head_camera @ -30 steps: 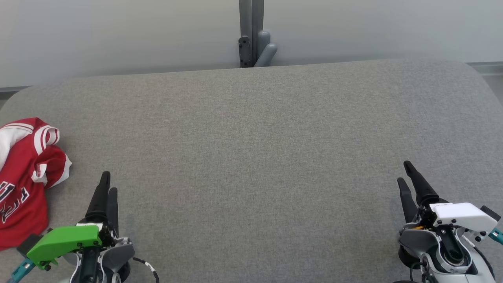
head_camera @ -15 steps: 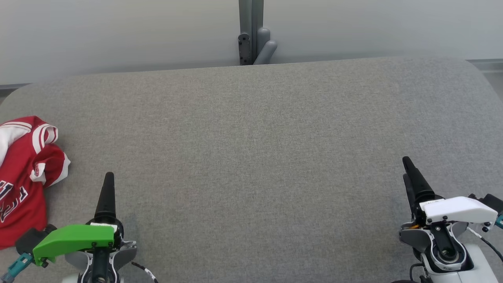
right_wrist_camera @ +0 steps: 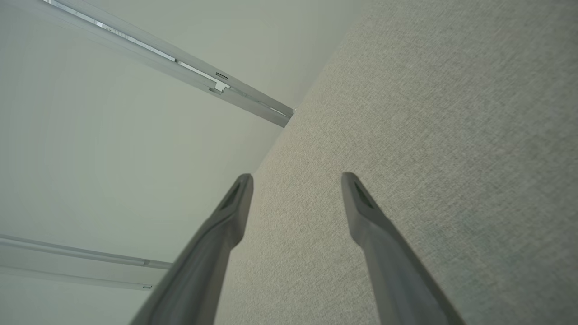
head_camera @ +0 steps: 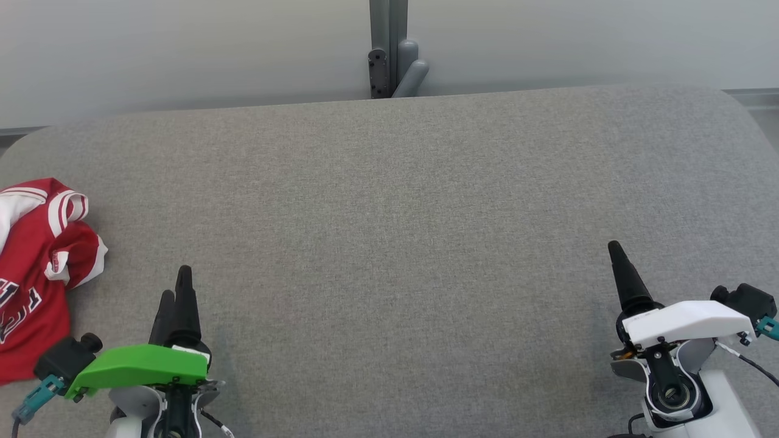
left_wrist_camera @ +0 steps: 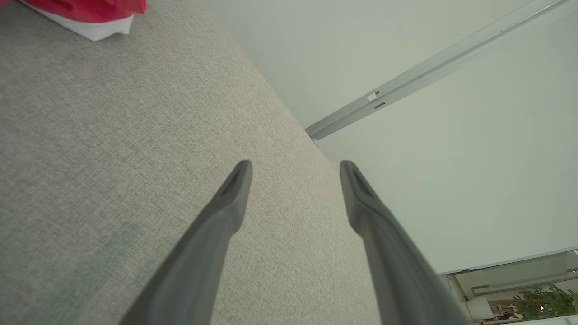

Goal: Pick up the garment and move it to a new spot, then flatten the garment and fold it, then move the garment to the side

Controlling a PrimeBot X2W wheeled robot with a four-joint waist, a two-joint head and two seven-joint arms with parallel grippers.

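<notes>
Both grippers have turned nearly in place. Two grippers, left gripper (left_wrist_camera: 295, 163) and right gripper (right_wrist_camera: 296, 177), have jaws spread, empty. One crumpled red-and-white garment (head_camera: 33, 274) lies at the desk's (head_camera: 389, 243) left edge.

The garment (head_camera: 30, 274) was a red jersey with white trim, with red-and-white striped bands at its openings and white lettering (partly cut off, not legible) low on its front. It lay crumpled in a loose heap, with folds bunched toward its right side and a white patch showing at the top. It rested at the far left of the grey bench (head_camera: 389, 243), running out of the head view. The left wrist view caught a red-and-white corner of it at the top left.
</notes>
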